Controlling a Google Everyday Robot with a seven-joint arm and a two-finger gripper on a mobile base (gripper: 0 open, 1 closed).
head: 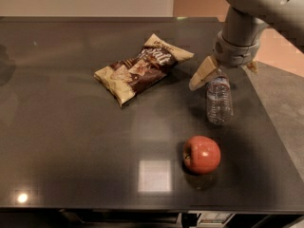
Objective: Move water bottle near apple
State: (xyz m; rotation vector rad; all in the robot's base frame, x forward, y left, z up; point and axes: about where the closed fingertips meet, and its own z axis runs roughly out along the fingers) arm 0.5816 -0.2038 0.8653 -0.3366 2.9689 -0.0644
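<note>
The water bottle (219, 101) is a small clear ribbed bottle standing upright on the dark table (71, 141), right of centre. The apple (202, 154) is red-orange and shiny, and lies just in front and slightly left of the bottle, a short gap apart. My gripper (223, 77) hangs over the bottle's top with its tan fingers (202, 73) spread to either side of the cap. It is open and holds nothing. The bottle's cap is partly hidden behind the gripper.
A crumpled brown and cream chip bag (141, 68) lies at the table's middle back, left of the gripper. The table's right edge (270, 127) runs close to the bottle, with grey floor beyond it. A light glare patch (154, 175) sits near the front edge.
</note>
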